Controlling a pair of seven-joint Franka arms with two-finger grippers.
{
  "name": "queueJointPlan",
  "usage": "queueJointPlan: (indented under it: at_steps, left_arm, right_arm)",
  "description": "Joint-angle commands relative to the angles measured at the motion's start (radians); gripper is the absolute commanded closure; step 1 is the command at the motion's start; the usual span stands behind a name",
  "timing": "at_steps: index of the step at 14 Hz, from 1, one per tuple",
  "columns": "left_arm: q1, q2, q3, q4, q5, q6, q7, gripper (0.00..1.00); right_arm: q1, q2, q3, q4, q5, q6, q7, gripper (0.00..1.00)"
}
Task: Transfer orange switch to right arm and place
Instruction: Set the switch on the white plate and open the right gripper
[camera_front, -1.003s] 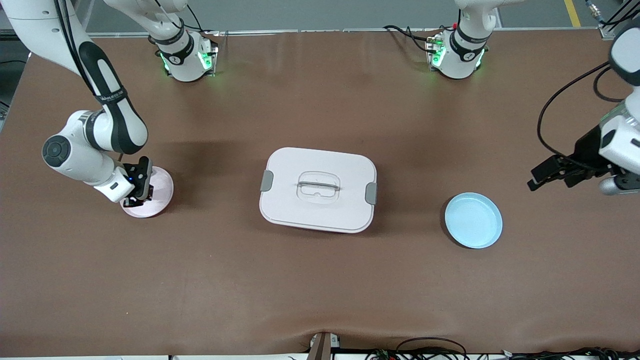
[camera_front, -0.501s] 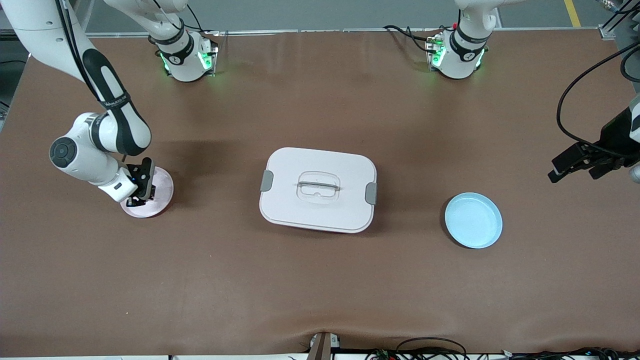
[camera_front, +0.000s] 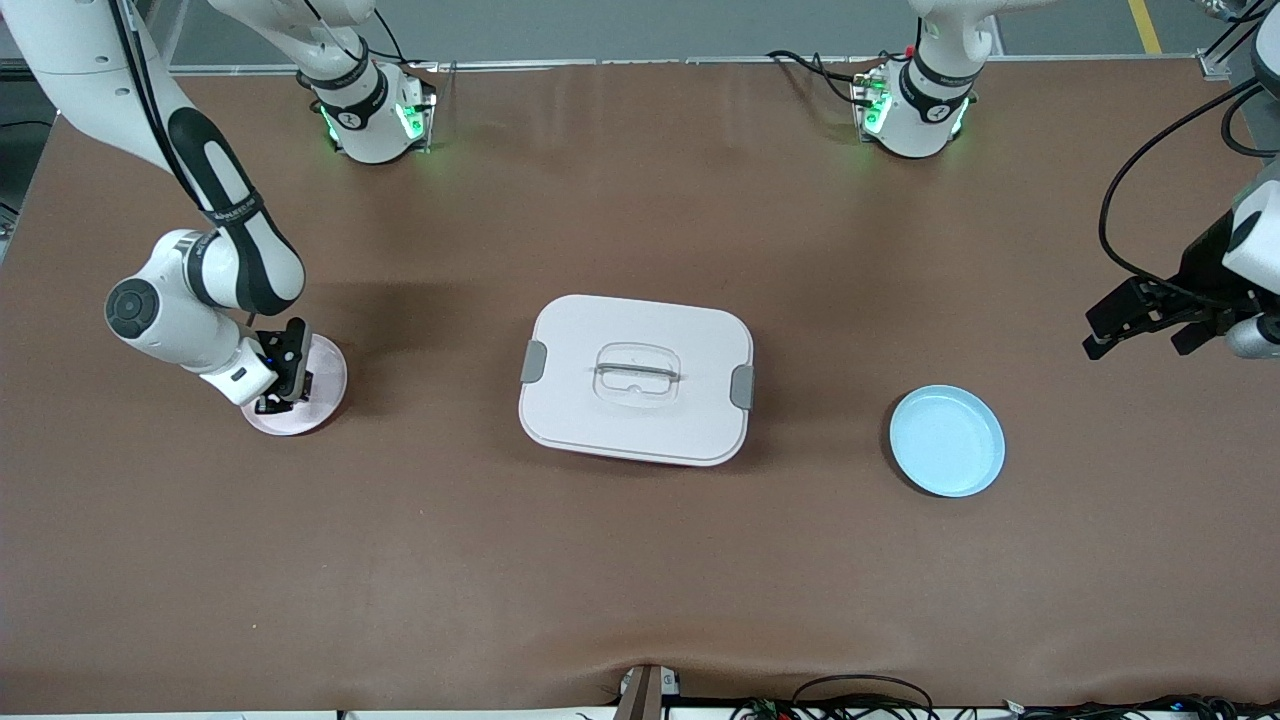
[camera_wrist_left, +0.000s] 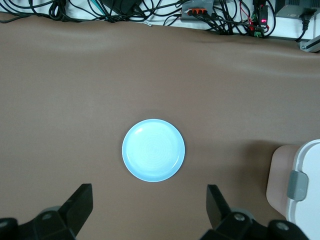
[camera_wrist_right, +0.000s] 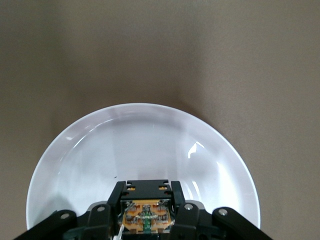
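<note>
The orange switch (camera_wrist_right: 146, 210), a small black box with an orange circuit face, sits clamped between the fingers of my right gripper (camera_wrist_right: 146, 200). In the front view the right gripper (camera_front: 273, 402) hangs low over a pale pink plate (camera_front: 322, 385) near the right arm's end of the table. I cannot tell whether the switch touches the plate (camera_wrist_right: 145, 135). My left gripper (camera_front: 1138, 333) is up over the table at the left arm's end, open with nothing between its fingers (camera_wrist_left: 80, 202), and the blue plate (camera_wrist_left: 153, 150) lies below it.
A white lidded box with grey clasps (camera_front: 636, 379) stands mid-table; its corner shows in the left wrist view (camera_wrist_left: 305, 185). The blue plate (camera_front: 947, 441) lies between the box and the left arm's end. Cables run along the table edge nearest the front camera (camera_wrist_left: 210, 15).
The right gripper has sunk slightly lower over the pink plate, still shut on the switch. The left arm has drawn back toward its own end of the table, staying open.
</note>
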Motion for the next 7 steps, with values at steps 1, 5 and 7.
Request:
queueJointPlan:
  at_steps: [1,5,7]
  left_arm:
    - [-0.077,-0.003,0.077,0.002,0.022,-0.016,0.007,0.00]
    - [-0.091,0.001,0.079,0.002,0.022,-0.016,0.006,0.00]
    - [-0.082,0.001,0.076,0.002,0.022,-0.016,0.007,0.00]
  right_arm:
    - [-0.022,0.016,0.017,0.005,-0.023,0.014,-0.003,1.00]
    - [-0.023,0.024,0.017,0.010,-0.022,0.020,-0.002,1.00]
    - [-0.020,0.028,0.017,0.019,-0.012,0.020,0.000,0.85]
